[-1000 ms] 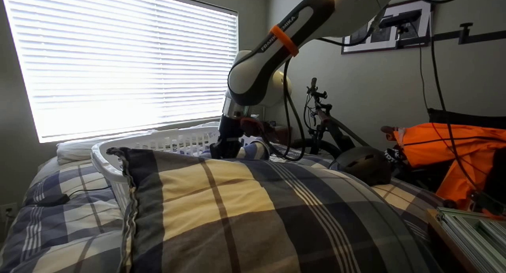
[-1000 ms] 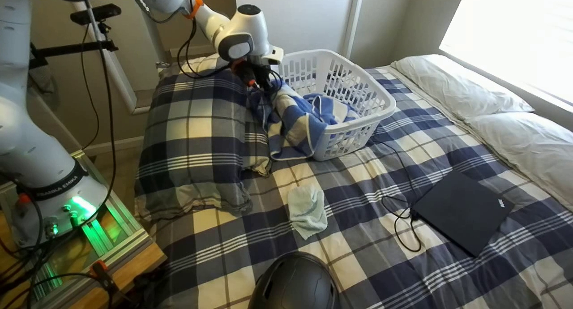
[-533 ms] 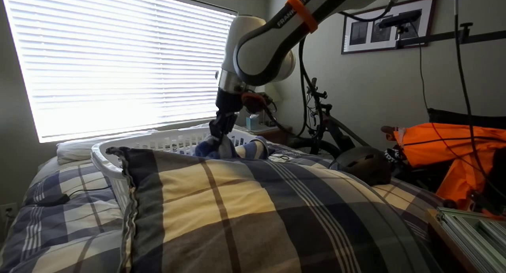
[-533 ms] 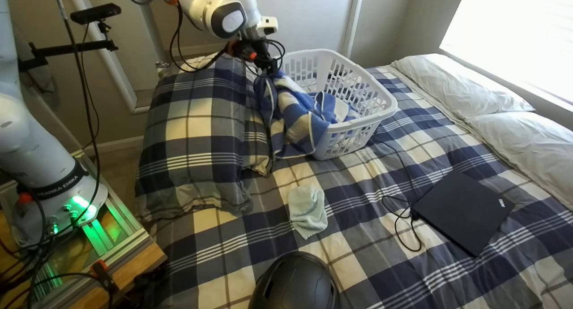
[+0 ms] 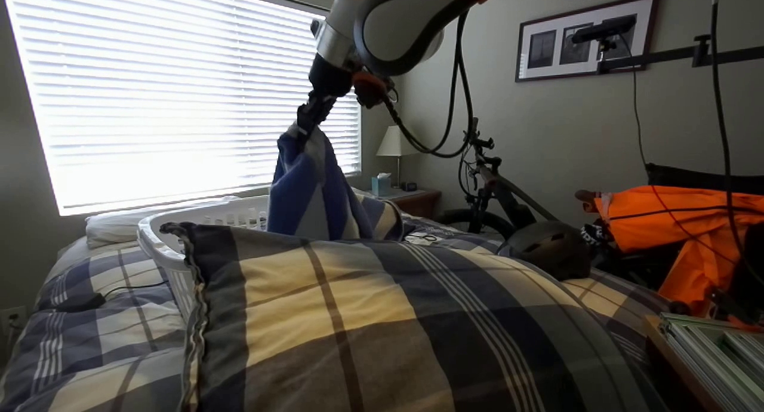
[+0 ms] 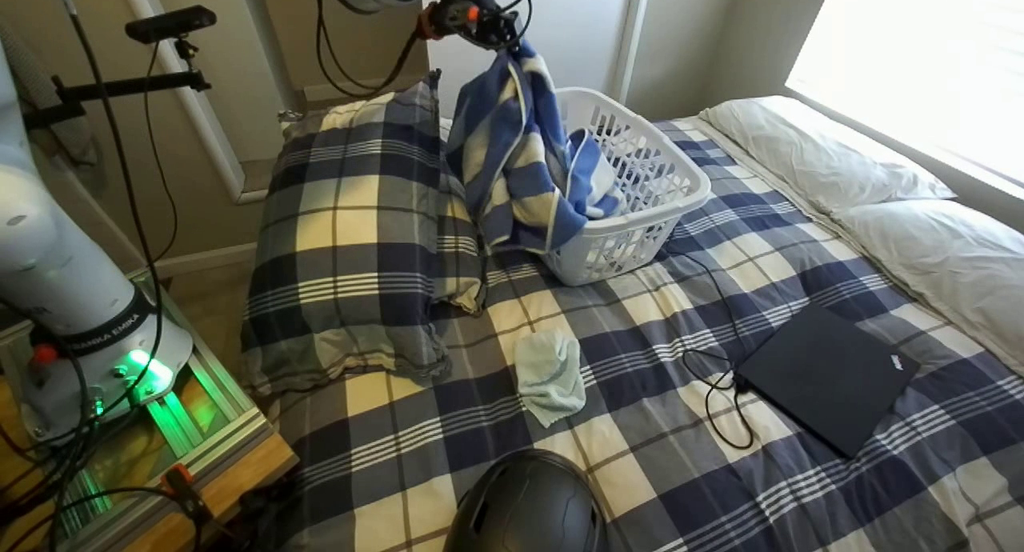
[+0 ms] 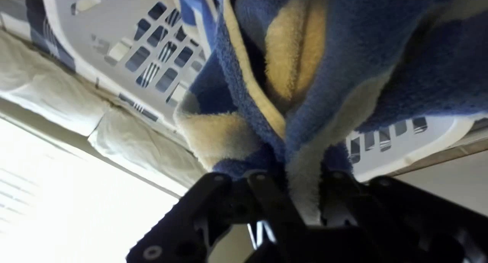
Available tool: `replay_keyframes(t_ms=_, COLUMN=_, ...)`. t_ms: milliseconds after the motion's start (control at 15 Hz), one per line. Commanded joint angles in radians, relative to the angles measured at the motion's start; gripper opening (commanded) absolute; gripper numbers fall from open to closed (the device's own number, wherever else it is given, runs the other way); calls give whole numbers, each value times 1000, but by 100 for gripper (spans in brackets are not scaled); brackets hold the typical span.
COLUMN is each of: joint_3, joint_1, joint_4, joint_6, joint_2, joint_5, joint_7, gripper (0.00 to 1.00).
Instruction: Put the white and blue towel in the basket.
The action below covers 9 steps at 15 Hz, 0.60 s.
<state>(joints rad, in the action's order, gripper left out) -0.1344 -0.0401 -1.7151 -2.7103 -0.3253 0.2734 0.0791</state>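
The blue and white striped towel hangs from my gripper in both exterior views point(image 5: 301, 191) point(image 6: 532, 156). Its lower folds drape over the near rim of the white laundry basket, part inside and part outside. The basket shows in both exterior views point(image 5: 156, 245) point(image 6: 690, 194), partly behind the pillow or towel. My gripper point(image 5: 305, 131) is shut on the bunched top of the towel, above the basket's edge; it also shows at the top of an exterior view point(image 6: 508, 42). In the wrist view the towel point(image 7: 350, 38) fills the space before the jaws point(image 7: 295, 179), with basket wall point(image 7: 95, 23) behind it.
A plaid pillow point(image 6: 344, 248) stands beside the basket on the robot's side. A pale green cloth point(image 6: 550, 376), a black helmet point(image 6: 528, 504) and a black laptop point(image 6: 828, 380) with a cable lie on the bed. White pillows point(image 6: 824, 148) line the window side.
My gripper has risen from low beside the basket, pulling the towel up with it. The towel now hangs stretched, and its lower edge has lifted slightly.
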Motion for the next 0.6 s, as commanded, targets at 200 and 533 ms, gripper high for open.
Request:
replay_keyframes(t_ms=200, joint_3=1, joint_1=-7, joint_4=73, joint_6=-65, joint_2=0, joint_5=28, joint_7=21, gripper=14)
replay_keyframes(t_ms=533, joint_3=4, joint_1=-6, joint_4=76, joint_6=-78, joint_2=-1, joint_5=28, joint_7=21, gripper=14)
